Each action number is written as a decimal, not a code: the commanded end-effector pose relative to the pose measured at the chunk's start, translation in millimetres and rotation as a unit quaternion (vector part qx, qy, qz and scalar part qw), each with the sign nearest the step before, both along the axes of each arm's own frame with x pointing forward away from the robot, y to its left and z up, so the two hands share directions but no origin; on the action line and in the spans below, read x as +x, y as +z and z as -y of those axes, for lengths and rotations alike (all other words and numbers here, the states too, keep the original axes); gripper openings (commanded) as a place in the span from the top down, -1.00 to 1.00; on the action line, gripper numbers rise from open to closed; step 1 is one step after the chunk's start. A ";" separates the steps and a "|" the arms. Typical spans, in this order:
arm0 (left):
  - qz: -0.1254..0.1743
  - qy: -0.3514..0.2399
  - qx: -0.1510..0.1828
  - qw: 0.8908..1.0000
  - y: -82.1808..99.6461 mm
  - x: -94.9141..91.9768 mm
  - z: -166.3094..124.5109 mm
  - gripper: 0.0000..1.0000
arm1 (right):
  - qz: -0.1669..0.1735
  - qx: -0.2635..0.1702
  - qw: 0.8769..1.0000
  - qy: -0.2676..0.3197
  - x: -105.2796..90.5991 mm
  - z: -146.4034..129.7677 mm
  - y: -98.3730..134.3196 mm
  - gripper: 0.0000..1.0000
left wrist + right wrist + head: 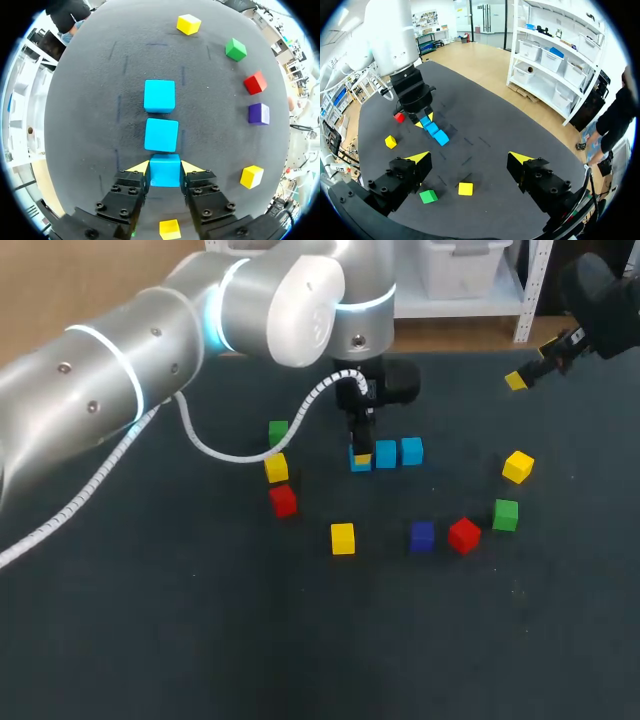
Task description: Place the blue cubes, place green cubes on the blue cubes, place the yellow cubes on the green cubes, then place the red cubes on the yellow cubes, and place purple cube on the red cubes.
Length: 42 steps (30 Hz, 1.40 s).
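Three blue cubes [161, 135], crisp-edged and smooth, sit in a row near the matte dark table's [200, 640] far edge. The left wrist view reveals what the head view hides: the left gripper [165, 166] pinching the end cube [165, 174]. The right gripper [470, 160] hangs spread wide over the far right corner.

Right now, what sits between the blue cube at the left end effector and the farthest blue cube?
The middle blue cube, clearest in the left wrist view.

3 blue cubes [161, 135] form a row, other cubes [255, 82] scattered.
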<state>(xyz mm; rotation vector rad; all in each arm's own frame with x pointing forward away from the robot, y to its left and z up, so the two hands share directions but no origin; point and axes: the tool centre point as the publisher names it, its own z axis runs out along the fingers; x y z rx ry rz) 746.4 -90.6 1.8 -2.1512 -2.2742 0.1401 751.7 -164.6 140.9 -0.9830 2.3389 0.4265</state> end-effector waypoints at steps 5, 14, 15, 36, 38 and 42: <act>-0.001 0.001 0.003 1.000 1.3 2.9 3.9 0.22 | 0.001 0.001 1.000 0.000 -0.3 0.1 -0.4 -1.00; 0.000 0.000 0.005 1.000 0.2 3.0 2.3 0.07 | 0.001 0.001 1.000 0.000 -0.3 0.1 -0.4 -1.00; 0.000 0.000 0.005 1.000 0.2 3.0 2.3 0.00 | 0.001 0.001 1.000 0.000 -0.3 0.1 -0.4 -1.00; 0.002 0.015 -0.003 1.000 12.0 2.9 -7.2 -1.00 | 0.001 0.001 1.000 0.000 -0.3 0.1 -0.4 -1.00; 0.003 0.013 -0.005 1.000 15.0 1.0 -9.2 -1.00 | 0.001 0.001 1.000 0.000 -0.3 0.1 -0.4 -1.00; 0.011 0.021 -0.017 1.000 20.7 -2.0 -16.6 -1.00 | 0.001 0.001 1.000 0.000 -0.3 0.1 -0.4 -1.00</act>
